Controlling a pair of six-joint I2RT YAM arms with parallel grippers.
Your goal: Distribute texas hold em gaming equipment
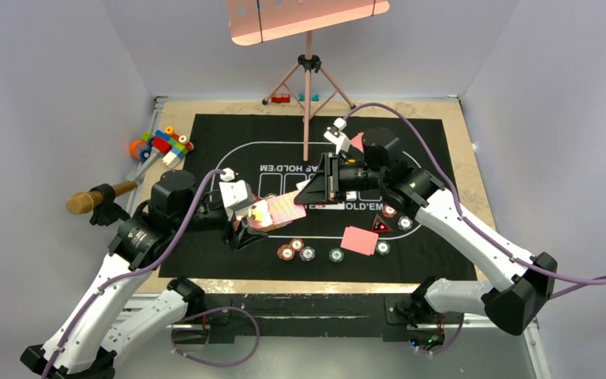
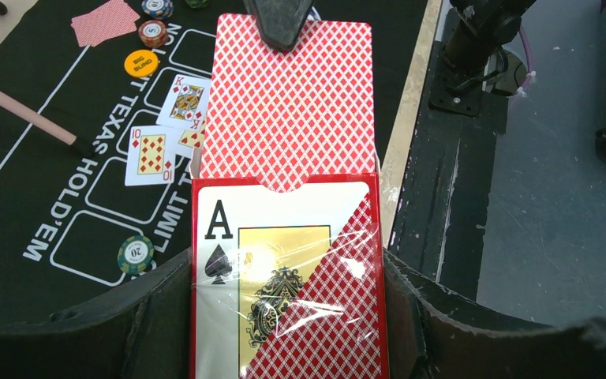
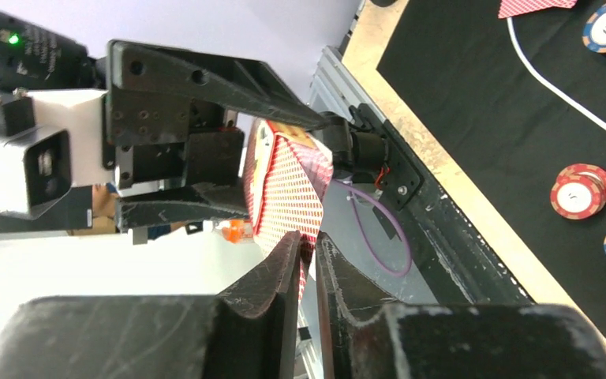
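Observation:
My left gripper [image 2: 288,320] is shut on a red card box [image 2: 284,276] with an ace of spades on its face. A pink-red-backed playing card [image 2: 288,103] sticks out of the box's open top. My right gripper [image 3: 308,253] is shut on that card's far edge [image 3: 288,181]. In the top view the box [image 1: 262,213] and card [image 1: 286,207] hang over the mat between both grippers. Face-up king [image 2: 183,99] and ten of diamonds [image 2: 151,154] lie on the mat. Striped chips [image 1: 286,252], face-down cards [image 1: 360,240] and a dark triangle [image 1: 380,225] lie nearer the front.
The black printed mat [image 1: 229,142] covers the table. An orange button [image 2: 141,62] lies by the king. Toy blocks [image 1: 162,146] and a wooden-handled tool [image 1: 99,197] sit at the left edge. A pink tripod stand [image 1: 308,87] rises at the back centre.

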